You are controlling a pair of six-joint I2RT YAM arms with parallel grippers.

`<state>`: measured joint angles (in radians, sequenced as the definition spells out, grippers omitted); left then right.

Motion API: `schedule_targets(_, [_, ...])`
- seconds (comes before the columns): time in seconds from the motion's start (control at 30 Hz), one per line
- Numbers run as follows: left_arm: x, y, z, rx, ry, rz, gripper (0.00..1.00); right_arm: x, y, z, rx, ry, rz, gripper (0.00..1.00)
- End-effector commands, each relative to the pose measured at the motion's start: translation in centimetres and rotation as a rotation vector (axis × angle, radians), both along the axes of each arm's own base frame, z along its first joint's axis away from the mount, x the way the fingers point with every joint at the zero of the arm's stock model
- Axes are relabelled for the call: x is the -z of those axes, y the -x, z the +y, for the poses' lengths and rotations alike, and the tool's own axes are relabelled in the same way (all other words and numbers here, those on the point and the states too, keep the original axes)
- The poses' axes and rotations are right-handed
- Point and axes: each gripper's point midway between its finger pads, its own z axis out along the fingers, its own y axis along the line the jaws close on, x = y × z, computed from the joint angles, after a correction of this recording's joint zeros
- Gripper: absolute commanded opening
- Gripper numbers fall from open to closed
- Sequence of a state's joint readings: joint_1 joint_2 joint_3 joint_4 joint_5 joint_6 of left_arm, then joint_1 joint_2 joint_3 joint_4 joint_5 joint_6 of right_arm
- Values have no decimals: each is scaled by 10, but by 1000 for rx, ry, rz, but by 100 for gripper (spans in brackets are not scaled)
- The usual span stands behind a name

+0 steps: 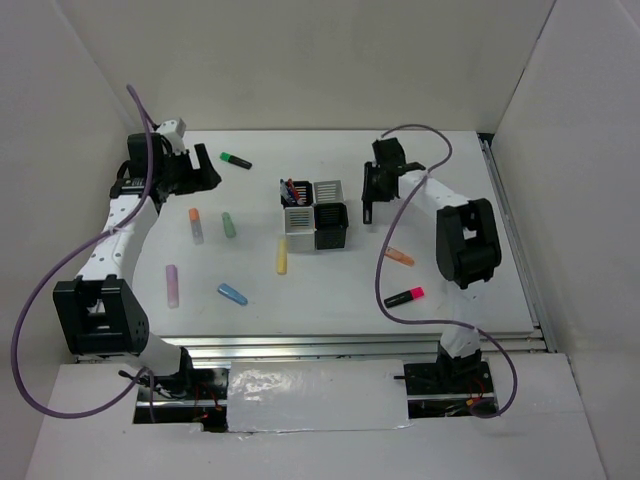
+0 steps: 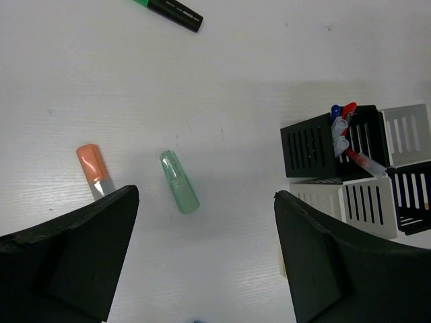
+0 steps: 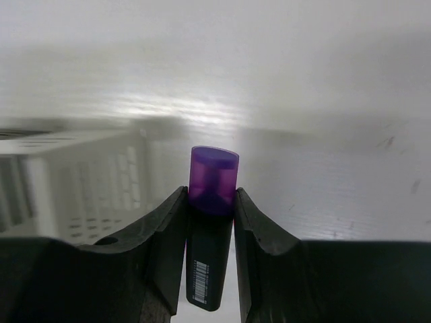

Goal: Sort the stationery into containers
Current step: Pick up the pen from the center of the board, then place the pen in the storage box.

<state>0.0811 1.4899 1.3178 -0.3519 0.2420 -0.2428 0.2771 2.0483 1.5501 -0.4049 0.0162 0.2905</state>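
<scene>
right end effector (image 3: pixel 211 202) pinches a black highlighter (image 3: pixel 212 180) with a purple cap, just beside the containers (image 1: pixel 315 215)

to do this well, i think the grip must stay firm and the highlighter must rise above the cup rims before it goes sideways, then be let go low inside one cup. the right arm reaches forward with the wrist bent down, on the right of the block. the left end effector (image 2: pixel 205 222) is spread wide and holds nothing, above a green marker (image 2: pixel 179 182) on the surface (image 1: pixel 450 150).
</scene>
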Motion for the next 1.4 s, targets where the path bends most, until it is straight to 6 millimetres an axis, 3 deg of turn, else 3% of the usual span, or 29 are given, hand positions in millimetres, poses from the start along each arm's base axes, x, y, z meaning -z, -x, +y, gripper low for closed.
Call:
schedule_targets(0.0, [-26, 0, -9, 27, 64, -88, 94, -177, -39, 2, -50, -94, -470, 0])
schedule_targets(0.03, [-30, 2, -9, 27, 66, -114, 95, -195, -39, 3, -57, -101, -529, 0])
schedule_targets(0.07, [-30, 3, -10, 30, 70, -122, 96, -229, -36, 5, -75, -115, -646, 0])
schedule_targets(0.13, [-30, 9, -10, 30, 76, -138, 96, -255, -28, 11, -103, -121, -739, 0])
schedule_targets(0.17, [-33, 8, -11, 34, 77, -159, 96, -281, -21, 21, -152, -136, -861, 0])
schedule_targets(0.3, [-36, 11, -14, 62, 72, -189, 99, -314, 10, 51, -271, -143, -1143, 0])
schedule_targets(0.33, [-37, 11, -15, 75, 75, -192, 99, -300, 15, 58, -303, -139, -1152, 0])
schedule_targets(0.37, [-38, 11, -16, 84, 75, -199, 99, -309, 24, 74, -343, -175, -1208, 0])
schedule_targets(0.53, [-43, 10, -15, 100, 78, -227, 99, -279, 21, 110, -417, -164, -1188, 0])
schedule_targets(0.57, [-44, 11, -15, 100, 75, -232, 99, -284, 18, 110, -394, -151, -1225, 0])
schedule_targets(0.77, [-37, 11, -9, 97, 67, -214, 99, -249, 1, 128, -370, -69, -1247, 0])
schedule_targets(0.87, [-33, 10, -5, 92, 65, -208, 99, -230, -4, 128, -357, -58, -1208, 0])
schedule_targets(0.97, [-29, 9, -3, 96, 63, -200, 99, -223, 2, 129, -373, -64, -1198, 0])
schedule_targets(1.0, [-28, 8, -4, 103, 65, -200, 99, -228, 6, 128, -373, -68, -1202, 10])
schedule_targets(1.07, [-29, 3, -4, 119, 58, -205, 99, -235, 12, 128, -374, -79, -1211, 19])
schedule_targets(1.13, [-24, -5, 1, 73, 64, -161, 91, -255, 16, 119, -346, -74, -1230, 36])
schedule_targets(1.17, [-24, -20, 2, 44, 61, -136, 82, -260, 15, 115, -331, -64, -1225, 39])
schedule_targets(1.2, [-21, -31, 13, -57, 54, -100, 81, -282, 16, 109, -304, -73, -1246, 44])
schedule_targets(1.23, [-14, -46, 11, -87, 44, -33, 82, -275, 10, 96, -277, -44, -1189, 45])
schedule_targets(1.27, [-6, -55, 13, -134, 26, 9, 83, -283, 11, 88, -259, -42, -1178, 46])
schedule_targets(1.3, [-1, -65, 27, -248, -4, 43, 83, -277, 8, 81, -247, -41, -1112, 48])
schedule_targets(1.37, [16, -89, 27, -330, -14, 136, 83, -281, 6, 57, -201, -27, -1067, 48])
